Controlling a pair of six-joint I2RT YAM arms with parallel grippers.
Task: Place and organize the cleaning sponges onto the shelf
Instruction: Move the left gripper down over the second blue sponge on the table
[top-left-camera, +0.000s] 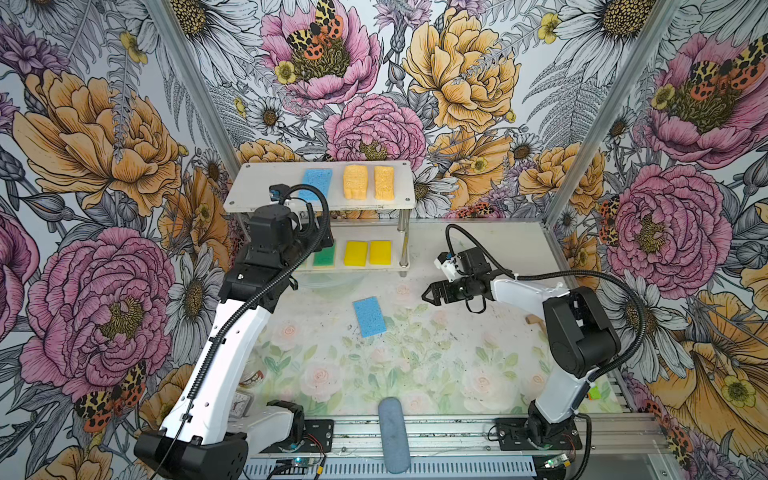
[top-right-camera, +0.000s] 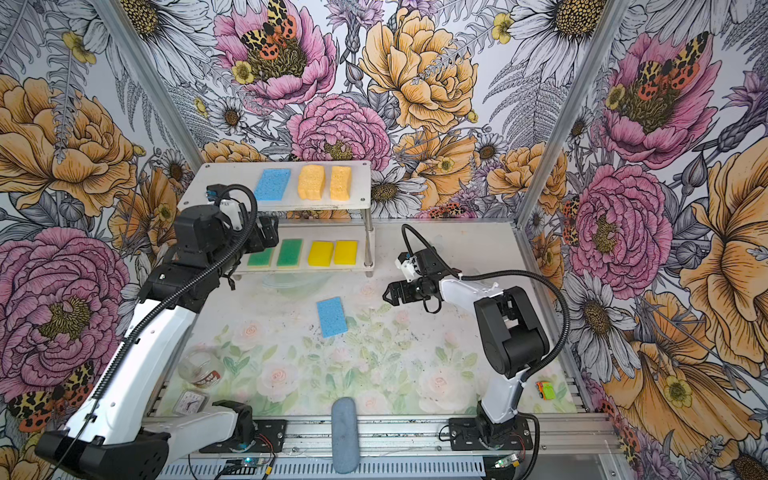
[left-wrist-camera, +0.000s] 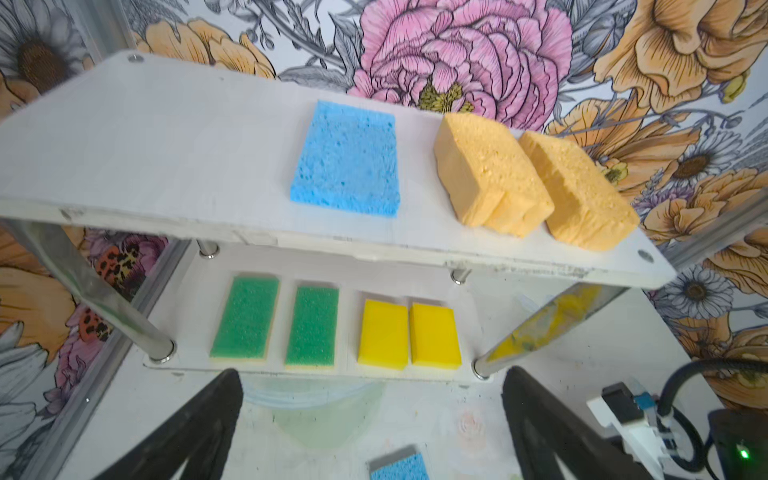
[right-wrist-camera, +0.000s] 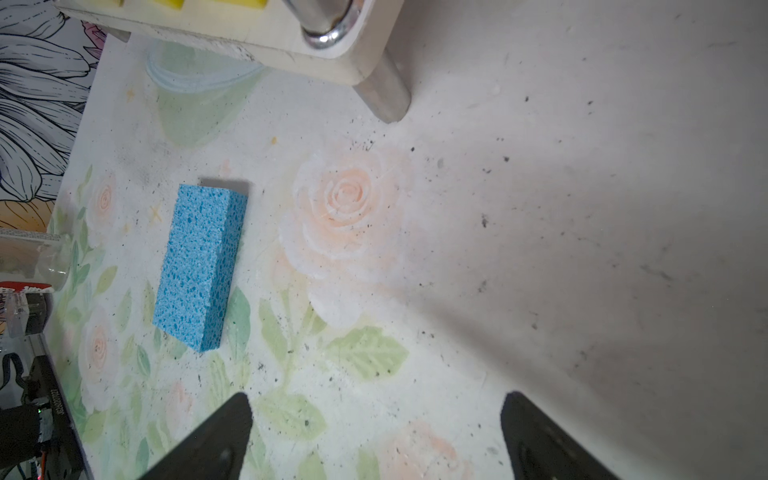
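Observation:
The white two-tier shelf stands at the back. Its top board carries a blue sponge and two pale orange sponges. On the lower board lie two green-topped sponges and two yellow sponges. Another blue sponge lies flat on the table. My left gripper hangs open and empty before the lower board's left half. My right gripper is open and empty, right of the loose sponge.
A grey-blue cylinder lies at the front edge. A wooden mallet peeks out behind my right arm. A glass jar and a small clock sit front left. A toy car sits front right.

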